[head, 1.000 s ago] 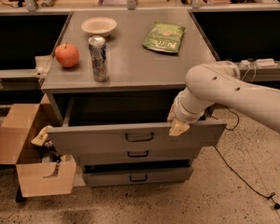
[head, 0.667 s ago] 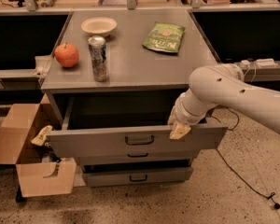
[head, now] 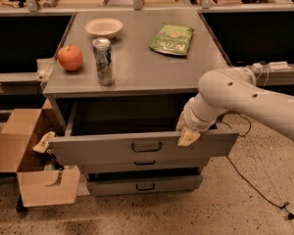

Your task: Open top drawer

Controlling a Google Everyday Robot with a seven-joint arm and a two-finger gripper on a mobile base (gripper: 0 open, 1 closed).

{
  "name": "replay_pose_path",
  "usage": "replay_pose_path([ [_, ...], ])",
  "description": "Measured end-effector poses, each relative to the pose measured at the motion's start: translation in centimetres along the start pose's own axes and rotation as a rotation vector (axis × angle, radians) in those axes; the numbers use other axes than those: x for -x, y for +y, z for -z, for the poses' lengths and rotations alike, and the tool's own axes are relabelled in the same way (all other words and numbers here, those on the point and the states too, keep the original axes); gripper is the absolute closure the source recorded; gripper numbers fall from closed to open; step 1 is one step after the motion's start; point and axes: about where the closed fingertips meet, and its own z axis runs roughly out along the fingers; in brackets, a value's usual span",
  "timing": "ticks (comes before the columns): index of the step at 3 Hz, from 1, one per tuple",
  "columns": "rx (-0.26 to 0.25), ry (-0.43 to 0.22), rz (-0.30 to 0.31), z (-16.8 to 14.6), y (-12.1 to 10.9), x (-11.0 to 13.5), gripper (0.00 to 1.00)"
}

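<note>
The top drawer is the widest grey metal drawer, with a small dark bar handle at its centre. It stands pulled out from under the grey cabinet top, with a dark gap behind its front. My gripper hangs from the white arm at the right part of the drawer's upper front edge, right of the handle. Its tan fingertip rests over that edge. Two shorter grey drawers sit below.
On the cabinet top stand a red apple, a drink can, a white bowl and a green snack bag. An open cardboard box sits on the floor at the left. A cable runs over the floor at the right.
The top drawer has slid a little further out toward the camera. My gripper has moved with its front edge.
</note>
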Motion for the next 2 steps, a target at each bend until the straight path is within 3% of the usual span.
replay_pose_path([
  [2, 0.000, 0.000, 0.000, 0.00, 0.00, 0.00, 0.14],
])
